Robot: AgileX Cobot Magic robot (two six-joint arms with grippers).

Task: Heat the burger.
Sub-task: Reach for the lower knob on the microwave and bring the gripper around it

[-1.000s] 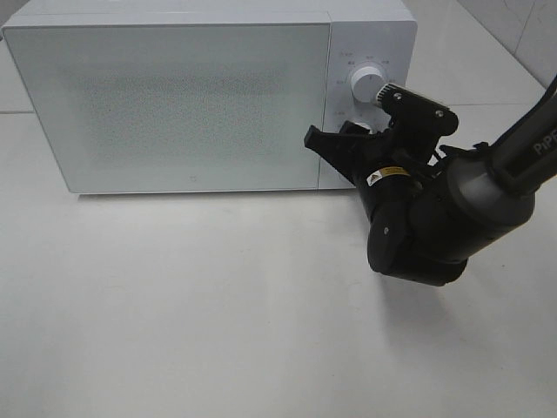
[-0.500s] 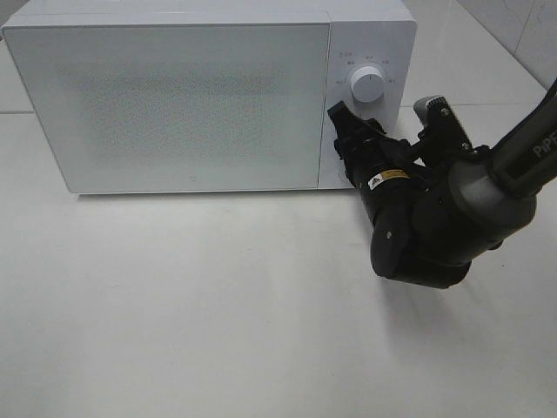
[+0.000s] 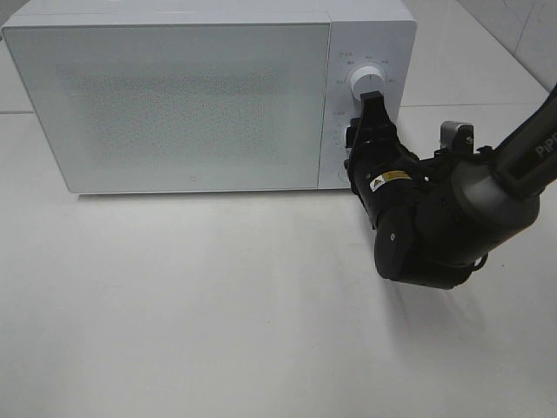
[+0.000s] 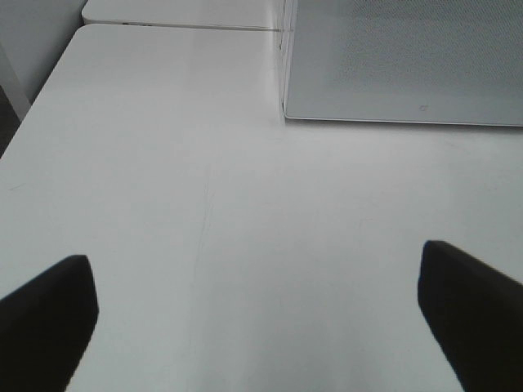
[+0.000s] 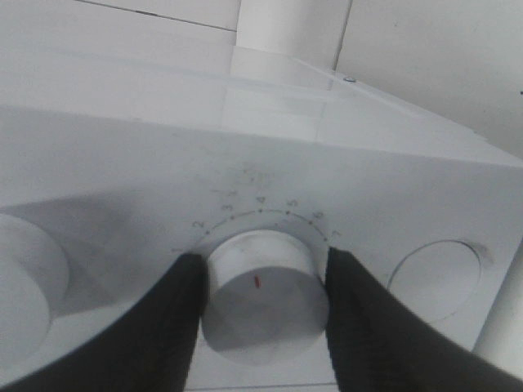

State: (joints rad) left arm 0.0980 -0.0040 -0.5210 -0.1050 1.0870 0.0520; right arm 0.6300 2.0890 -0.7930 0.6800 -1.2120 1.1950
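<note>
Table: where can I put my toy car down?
Free: the wide bare table in front of the microwave, up to the right arm. Crowded: by the microwave's control panel, where the right gripper pinches the dial.

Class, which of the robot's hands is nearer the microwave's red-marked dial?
Right. The right hand clasps the red-marked dial; the left hand hovers open over the table, short of the microwave.
</note>
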